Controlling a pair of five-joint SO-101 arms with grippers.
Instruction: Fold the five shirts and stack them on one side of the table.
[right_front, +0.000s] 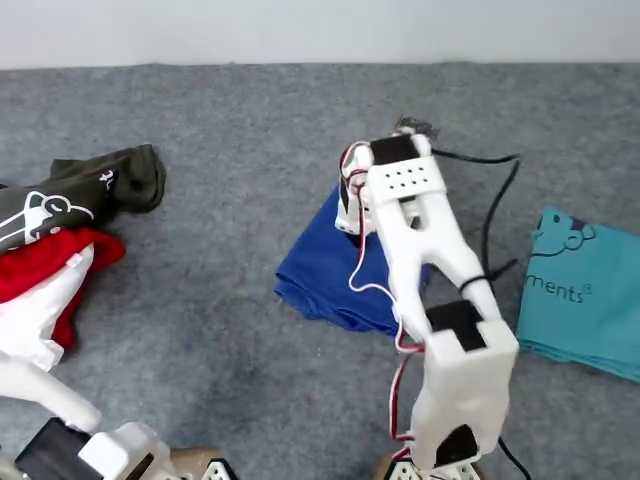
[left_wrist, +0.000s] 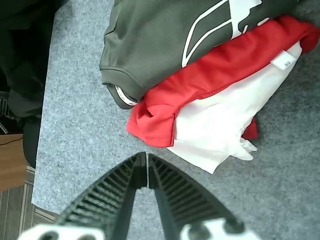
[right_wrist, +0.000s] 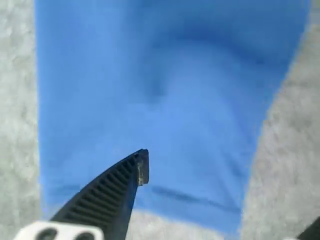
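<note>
While wide apart over the blue shirt (right_wrist: 165, 75), right pincer (right_wrist: 227, 197); left pincer (left_wrist: 147, 159) closed, empty.

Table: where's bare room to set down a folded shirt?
Bare felt lies between the pile and the blue shirt, and along the far edge by the wall. It is crowded between the blue shirt and the teal shirt, where the right arm and cables sit.
</note>
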